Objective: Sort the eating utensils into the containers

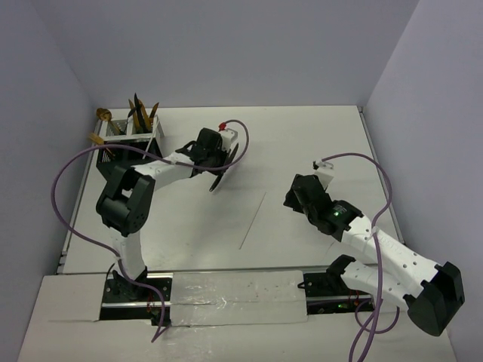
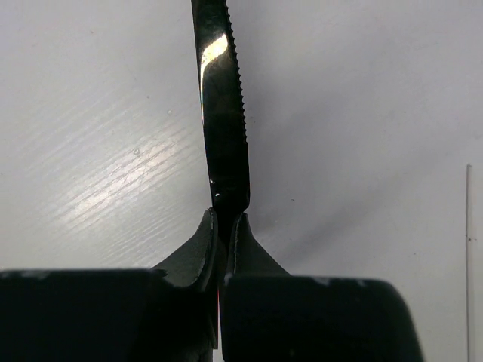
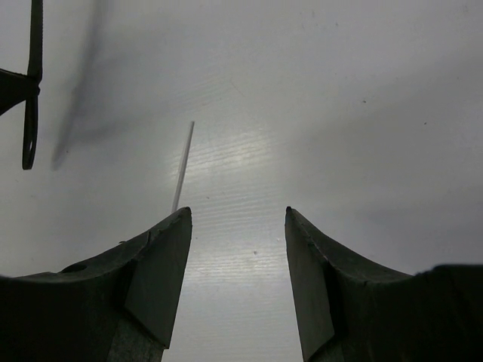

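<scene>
The black caddy (image 1: 134, 134) with perforated silver panels stands at the table's far left and holds several gold-headed utensils (image 1: 142, 109). My left gripper (image 1: 228, 161) is to its right, shut on a dark serrated knife (image 1: 225, 172) held above the table. In the left wrist view the knife blade (image 2: 225, 113) runs straight up from my pinched fingers (image 2: 200, 245). My right gripper (image 1: 294, 196) is open and empty above the table's middle right. In the right wrist view it (image 3: 238, 215) has bare table between its fingers, and the knife (image 3: 31, 113) shows at the far left.
A thin white stick (image 1: 253, 220) lies on the table between the two arms. It also shows in the right wrist view (image 3: 183, 164) and at the right edge of the left wrist view (image 2: 469, 226). Purple cables loop beside both arms.
</scene>
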Controlling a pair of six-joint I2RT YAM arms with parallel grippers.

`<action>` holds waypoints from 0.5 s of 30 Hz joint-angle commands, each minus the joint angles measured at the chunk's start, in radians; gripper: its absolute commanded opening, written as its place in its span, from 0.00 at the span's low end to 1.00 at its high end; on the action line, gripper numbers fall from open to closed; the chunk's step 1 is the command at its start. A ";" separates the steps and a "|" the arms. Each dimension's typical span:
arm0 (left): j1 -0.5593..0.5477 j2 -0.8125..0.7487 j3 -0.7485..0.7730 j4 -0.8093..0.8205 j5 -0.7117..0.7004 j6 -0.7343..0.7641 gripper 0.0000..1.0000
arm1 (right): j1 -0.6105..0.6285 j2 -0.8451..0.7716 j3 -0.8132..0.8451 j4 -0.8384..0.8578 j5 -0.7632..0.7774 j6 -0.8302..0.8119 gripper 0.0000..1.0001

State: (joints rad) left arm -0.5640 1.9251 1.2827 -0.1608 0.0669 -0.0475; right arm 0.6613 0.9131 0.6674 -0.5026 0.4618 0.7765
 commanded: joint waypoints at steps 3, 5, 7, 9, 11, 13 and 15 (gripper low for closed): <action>0.015 -0.074 0.095 -0.005 0.053 -0.020 0.00 | 0.001 -0.020 0.014 -0.005 0.035 -0.002 0.60; 0.024 -0.092 0.151 -0.052 0.076 -0.034 0.00 | 0.001 -0.016 0.023 -0.007 0.038 -0.006 0.60; 0.044 -0.112 0.207 -0.084 0.089 -0.029 0.00 | 0.001 -0.014 0.029 -0.007 0.041 -0.010 0.60; 0.068 -0.155 0.239 -0.109 0.091 0.004 0.00 | 0.001 -0.008 0.038 -0.004 0.046 -0.014 0.60; 0.099 -0.205 0.273 -0.112 0.079 0.046 0.00 | 0.000 0.000 0.043 0.004 0.048 -0.019 0.60; 0.134 -0.239 0.315 -0.112 0.079 0.075 0.00 | 0.001 0.006 0.047 0.012 0.046 -0.016 0.60; 0.200 -0.258 0.339 -0.094 0.093 0.069 0.00 | 0.001 0.016 0.049 0.024 0.041 -0.014 0.60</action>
State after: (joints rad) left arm -0.4397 1.7592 1.5299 -0.2928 0.1379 -0.0113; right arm 0.6613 0.9188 0.6716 -0.5022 0.4713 0.7650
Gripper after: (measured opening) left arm 0.039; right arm 0.600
